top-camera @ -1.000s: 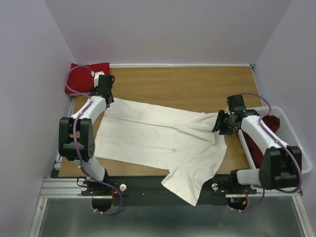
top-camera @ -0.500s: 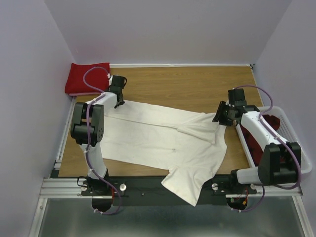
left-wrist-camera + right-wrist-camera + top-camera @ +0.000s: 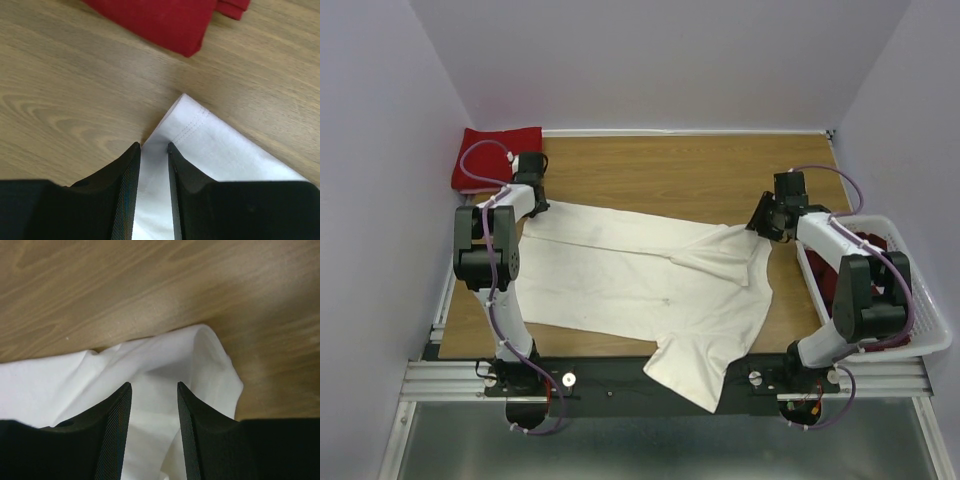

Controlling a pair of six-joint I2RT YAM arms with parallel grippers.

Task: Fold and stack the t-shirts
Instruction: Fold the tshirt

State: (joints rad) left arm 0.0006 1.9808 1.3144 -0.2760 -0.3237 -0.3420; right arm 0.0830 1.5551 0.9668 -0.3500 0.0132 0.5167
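The cream-white t-shirt (image 3: 640,285) was seen spread across the worktop (image 3: 670,170), one far corner being pinched in the left gripper (image 3: 152,146) and a bunched fold at the opposite end lying by the still-open right gripper (image 3: 154,385). For a clean fold, both points would have to be raised together and the cloth kept taut.

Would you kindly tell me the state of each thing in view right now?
white shirt: spread out, sleeve overhanging near edge.
red shirt: folded, far left corner.
dark red shirt: crumpled in basket.
left gripper: shut on white shirt's corner.
right gripper: part open at its bunched edge.
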